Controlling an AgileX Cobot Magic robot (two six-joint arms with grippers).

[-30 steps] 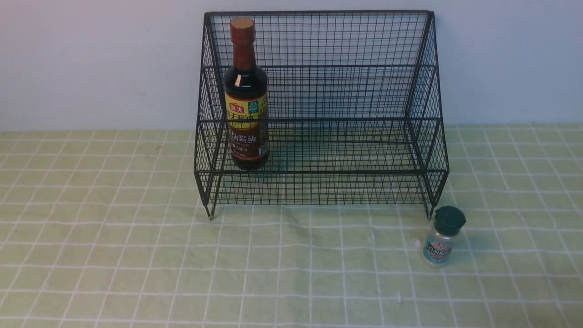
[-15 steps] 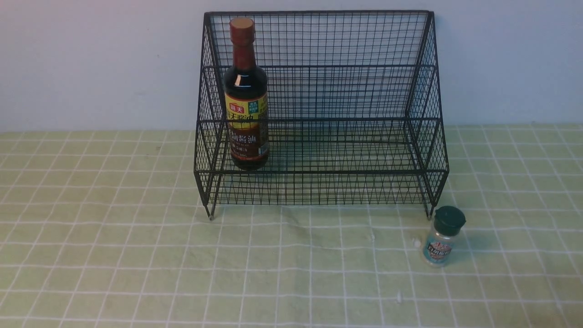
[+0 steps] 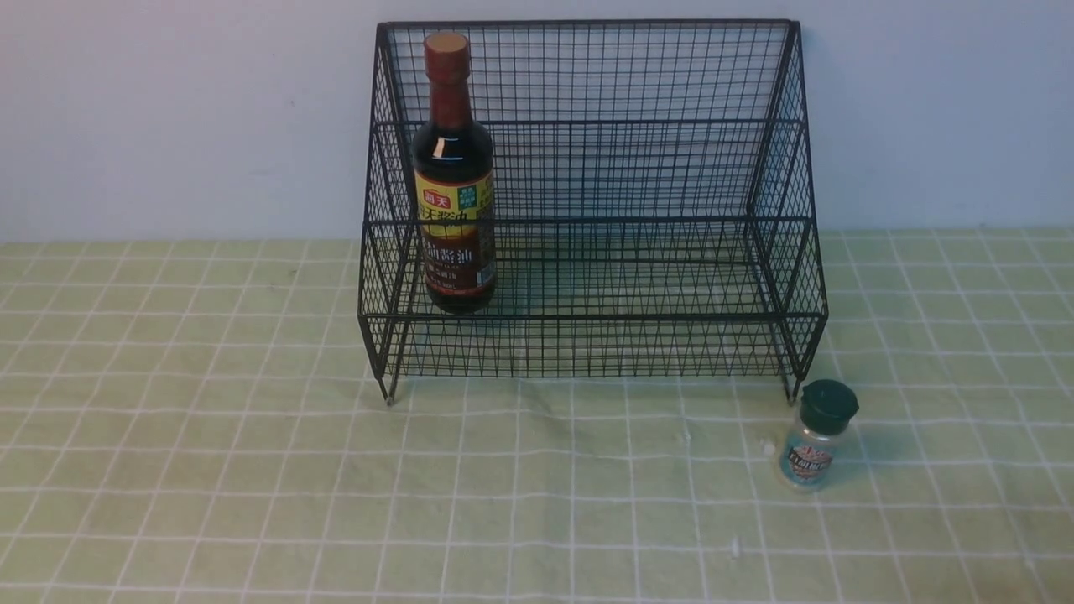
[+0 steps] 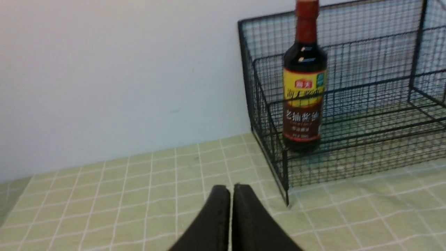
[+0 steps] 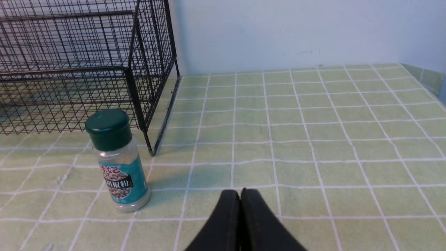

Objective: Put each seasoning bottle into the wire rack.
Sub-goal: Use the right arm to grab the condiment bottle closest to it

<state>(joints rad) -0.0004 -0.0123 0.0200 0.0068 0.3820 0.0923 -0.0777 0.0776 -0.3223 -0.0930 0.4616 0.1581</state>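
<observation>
Two seasoning bottles, one wire rack [image 3: 629,168]. The soy-sauce bottle [image 3: 453,176] stands upright inside the rack's left end, well ahead of the left gripper [image 4: 231,190], whose jaws are pressed together. The shaker jar [image 3: 815,436] stands outside on the tablecloth [image 3: 210,470] (just beside the rack's right front corner), near the right gripper [image 5: 240,193], its jaws likewise pressed together.

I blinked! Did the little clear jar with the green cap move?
No. The small clear jar with the dark green cap sits exactly where it did, just beside the big black wire rack, at its front right leg.
</observation>
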